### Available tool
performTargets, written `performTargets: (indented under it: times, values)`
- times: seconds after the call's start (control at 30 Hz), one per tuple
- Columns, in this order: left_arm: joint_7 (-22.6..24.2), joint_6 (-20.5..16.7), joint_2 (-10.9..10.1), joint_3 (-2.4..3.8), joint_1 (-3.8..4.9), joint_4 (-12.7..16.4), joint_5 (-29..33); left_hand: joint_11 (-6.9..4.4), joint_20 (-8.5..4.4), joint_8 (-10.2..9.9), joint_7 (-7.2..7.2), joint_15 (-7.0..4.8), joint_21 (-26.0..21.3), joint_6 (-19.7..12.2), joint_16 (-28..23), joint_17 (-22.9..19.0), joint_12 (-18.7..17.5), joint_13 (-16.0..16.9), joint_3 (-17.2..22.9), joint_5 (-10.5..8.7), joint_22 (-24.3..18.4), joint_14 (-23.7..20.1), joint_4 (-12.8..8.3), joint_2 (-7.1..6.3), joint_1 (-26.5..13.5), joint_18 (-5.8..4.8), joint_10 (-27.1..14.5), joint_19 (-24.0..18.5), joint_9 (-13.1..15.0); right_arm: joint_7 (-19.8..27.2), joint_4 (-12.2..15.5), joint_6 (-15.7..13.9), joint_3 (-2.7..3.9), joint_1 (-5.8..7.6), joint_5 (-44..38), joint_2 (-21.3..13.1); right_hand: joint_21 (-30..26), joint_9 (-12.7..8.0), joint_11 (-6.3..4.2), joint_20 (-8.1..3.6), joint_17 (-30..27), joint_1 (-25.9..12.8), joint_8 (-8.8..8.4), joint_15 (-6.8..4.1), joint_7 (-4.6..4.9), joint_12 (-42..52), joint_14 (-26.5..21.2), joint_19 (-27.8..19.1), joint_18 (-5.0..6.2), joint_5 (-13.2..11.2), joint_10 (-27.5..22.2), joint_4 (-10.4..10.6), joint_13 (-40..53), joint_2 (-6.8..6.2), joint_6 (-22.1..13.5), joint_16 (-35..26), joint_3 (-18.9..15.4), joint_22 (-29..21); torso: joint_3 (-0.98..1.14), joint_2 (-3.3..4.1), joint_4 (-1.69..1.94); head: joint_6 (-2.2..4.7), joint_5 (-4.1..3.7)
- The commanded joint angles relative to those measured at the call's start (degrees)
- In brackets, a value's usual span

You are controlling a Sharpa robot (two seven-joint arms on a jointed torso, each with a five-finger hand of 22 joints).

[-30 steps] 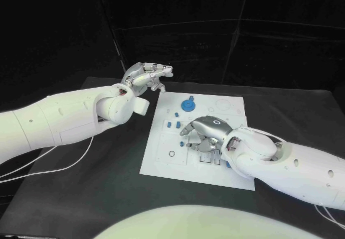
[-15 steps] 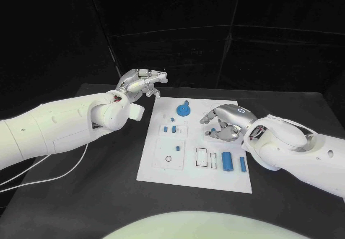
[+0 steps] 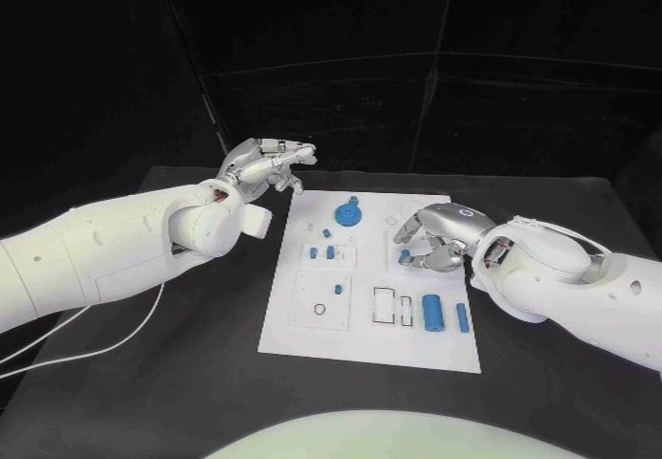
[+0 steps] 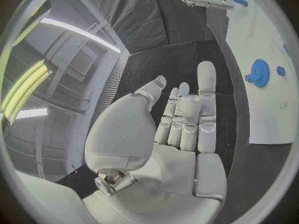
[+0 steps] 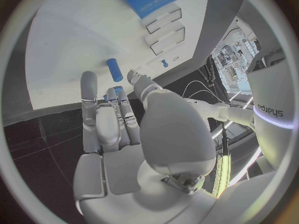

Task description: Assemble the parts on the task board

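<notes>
Head view: white board (image 3: 311,325) lies mid-table. Left hand (image 3: 262,163) hovers off board's far left corner, fingers loosely spread, holding nothing. Right hand (image 3: 434,234) hangs over board's far right part, fingers curled; small blue part (image 3: 414,256) under fingertips, grip cannot tell. Blue gear (image 3: 348,212) between hands; two blue cylinders (image 3: 434,312) nearer robot.

Left wrist view: left hand (image 4: 181,124) fingers straight, close together, empty; gear (image 4: 259,73) right of fingertips.

Right wrist view: right hand (image 5: 112,124) fingers extended; blue cylinder (image 5: 114,69) just past fingertips, apart.
</notes>
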Motion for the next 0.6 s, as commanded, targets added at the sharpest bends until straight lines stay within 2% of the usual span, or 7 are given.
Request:
performTargets:
  times: [0.03, 0.23, 0.37, 0.6]
  values:
    - [0.3, 0.8, 0.1, 0.02, 0.1, 0.0, 0.2, 0.05, 0.36, -0.2, -0.04, 0.01, -0.2, -0.5, 0.2, 0.0, 0.3, -0.1, -0.2, 0.05, -0.1, -0.5, 0.0, 0.14, 0.4, 1.13, -0.5, -0.1, -0.1, -0.8, -0.2, 3.4, 0.04, 0.12, 0.1, 0.3, -0.2, 0.0, -0.14, 0.06, 0.2, 0.7, -0.18, -0.32, -0.33, 0.6, 1.1, 0.4, 0.86, 0.4, 0.2, 0.0, 0.1, 0.4, 0.1, 0.4, -0.5, -0.1, 0.02, 0.0, 0.03, -0.01, 0.02]
    - [0.3, 0.9, 0.1, 0.01, 0.09, 0.0, 0.2, 0.05, 0.36, -0.2, -0.04, 0.01, -0.2, -0.5, 0.2, 0.0, 0.3, -0.1, -0.2, 0.05, -0.1, -0.5, 0.0, 0.14, 0.4, 1.13, -0.5, -0.1, -0.1, -1.1, -0.5, 4.9, 0.03, 0.12, 0.0, 0.8, 0.0, 0.1, -0.33, -0.11, 1.2, 1.6, 0.21, -0.52, -0.22, 2.1, 1.4, 0.8, 0.86, 0.4, 3.0, -0.1, 0.0, 1.73, 1.7, 1.1, 0.5, -0.1, 0.03, 0.04, 0.05, -0.16, 0.09]
    - [0.3, 0.9, 0.1, 0.0, 0.09, -0.1, 0.2, 0.05, 0.36, -0.2, -0.04, 0.01, -0.2, -0.5, 0.2, 0.0, 0.3, -0.1, -0.2, 0.05, -0.1, -0.5, 0.0, 0.14, 0.4, 1.13, -0.5, -0.1, -0.1, -1.2, -0.7, 5.4, 0.03, 0.12, -0.1, 0.9, 1.2, 0.2, -0.64, -0.31, 2.5, 2.1, 0.49, -0.77, -0.15, 2.6, 1.7, 1.8, 0.59, 0.3, 5.8, 0.0, -0.1, 2.41, 3.3, 2.0, 2.1, 1.8, 0.06, 0.03, -0.02, -0.24, 0.17]
    - [0.6, 0.6, 0.1, 0.0, 0.09, -0.1, 0.2, 0.04, 0.37, -0.2, -0.06, 0.01, -0.2, -0.5, 0.3, 0.1, 0.4, -0.1, -0.2, 0.06, -0.1, -0.5, 0.0, 0.27, 0.5, 1.14, -0.5, -0.1, 0.0, -1.4, -1.0, 6.1, 0.03, 0.12, -0.6, 1.1, 1.9, 0.1, -1.01, -0.58, 3.0, 2.4, 0.35, -1.03, -0.29, 2.1, 1.8, 2.1, 0.48, -0.3, 8.0, -0.2, -0.2, 2.69, 4.3, 2.4, 4.2, 2.6, 0.06, 0.04, -0.02, -0.4, 0.08]
